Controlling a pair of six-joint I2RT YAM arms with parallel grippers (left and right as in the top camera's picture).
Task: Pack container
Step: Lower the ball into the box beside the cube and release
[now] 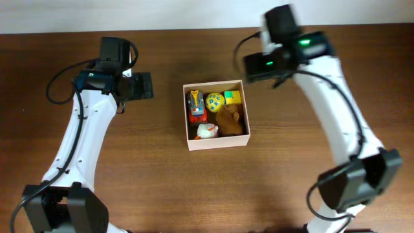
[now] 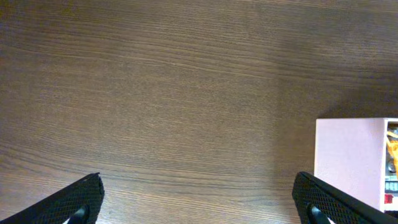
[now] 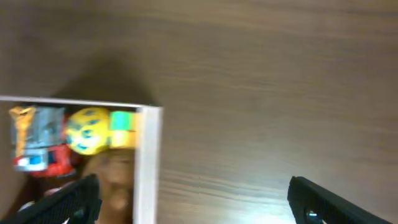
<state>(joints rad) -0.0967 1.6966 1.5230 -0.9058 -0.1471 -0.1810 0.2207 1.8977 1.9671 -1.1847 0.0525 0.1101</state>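
The container (image 1: 218, 142), a square white-walled box, sits mid-table. Inside lie a red toy truck (image 1: 196, 107), a yellow ball (image 1: 215, 101), a yellow-green block (image 1: 233, 98), a brown plush (image 1: 231, 120) and a small white toy (image 1: 207, 132). My left gripper (image 1: 143, 85) hovers left of the box, open and empty; its wrist view shows bare wood between the fingers (image 2: 199, 190) and the container wall (image 2: 348, 155) at the right. My right gripper (image 1: 253, 65) hangs above the box's far right corner, open (image 3: 194, 186), with the container wall (image 3: 148, 162) beneath its left finger.
The dark wooden table (image 1: 162, 181) stretches around the box, and its far edge meets a pale wall at the top. The two arm bases stand at the near left (image 1: 61, 210) and near right (image 1: 352, 184).
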